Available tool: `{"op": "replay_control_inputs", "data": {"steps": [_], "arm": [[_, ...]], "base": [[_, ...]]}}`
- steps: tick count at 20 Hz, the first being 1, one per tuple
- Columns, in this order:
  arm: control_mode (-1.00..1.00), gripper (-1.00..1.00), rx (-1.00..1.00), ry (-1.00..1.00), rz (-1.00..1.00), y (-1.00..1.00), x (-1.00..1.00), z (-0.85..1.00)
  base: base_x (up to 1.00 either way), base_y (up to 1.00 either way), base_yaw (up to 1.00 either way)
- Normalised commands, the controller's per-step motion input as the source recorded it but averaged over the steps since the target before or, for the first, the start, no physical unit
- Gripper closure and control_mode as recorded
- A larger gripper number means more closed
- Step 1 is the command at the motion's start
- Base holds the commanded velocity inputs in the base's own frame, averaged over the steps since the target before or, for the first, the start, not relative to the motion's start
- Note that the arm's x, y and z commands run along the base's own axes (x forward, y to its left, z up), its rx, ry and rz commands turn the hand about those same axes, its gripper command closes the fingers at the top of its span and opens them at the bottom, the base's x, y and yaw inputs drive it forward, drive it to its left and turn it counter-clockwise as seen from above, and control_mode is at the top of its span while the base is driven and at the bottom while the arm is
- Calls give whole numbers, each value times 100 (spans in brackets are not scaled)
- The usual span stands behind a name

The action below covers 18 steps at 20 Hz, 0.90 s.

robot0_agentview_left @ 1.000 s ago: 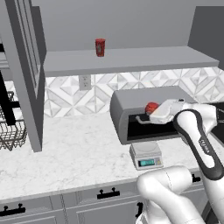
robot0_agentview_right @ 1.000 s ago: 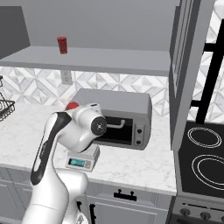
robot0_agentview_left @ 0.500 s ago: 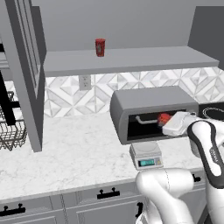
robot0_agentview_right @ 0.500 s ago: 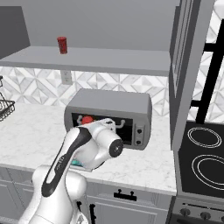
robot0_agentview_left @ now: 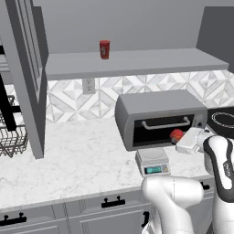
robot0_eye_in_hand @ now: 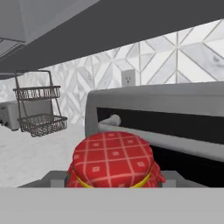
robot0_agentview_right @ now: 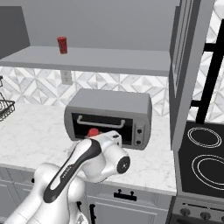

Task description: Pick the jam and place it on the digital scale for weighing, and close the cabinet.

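jam [robot0_eye_in_hand: 113, 158] held before toaster oven [robot0_agentview_left: 160, 116], above digital scale [robot0_agentview_left: 153, 161].

Even, flat rendered light with no clear source and no glare; soft shading lies under the shelf [robot0_agentview_left: 137, 61] and inside the toaster oven [robot0_agentview_right: 109, 116]. Base views look sharp; the hand view is coarser, its backsplash [robot0_eye_in_hand: 175, 57] slightly soft
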Motion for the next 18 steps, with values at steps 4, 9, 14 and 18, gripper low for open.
{"op": "replay_control_inputs", "data": {"steps": [4,9,14,18], "arm": [[-100,100,0,0,0,3,2,-53],[-100,100,0,8,0,10,13,-18],[-100,100,0,12,2,15,29,-7],[-100,100,0,8,18,0,33,-18]], "base": [[0,0,0],[0,0,0],[0,0,0],[0,0,0]]}}
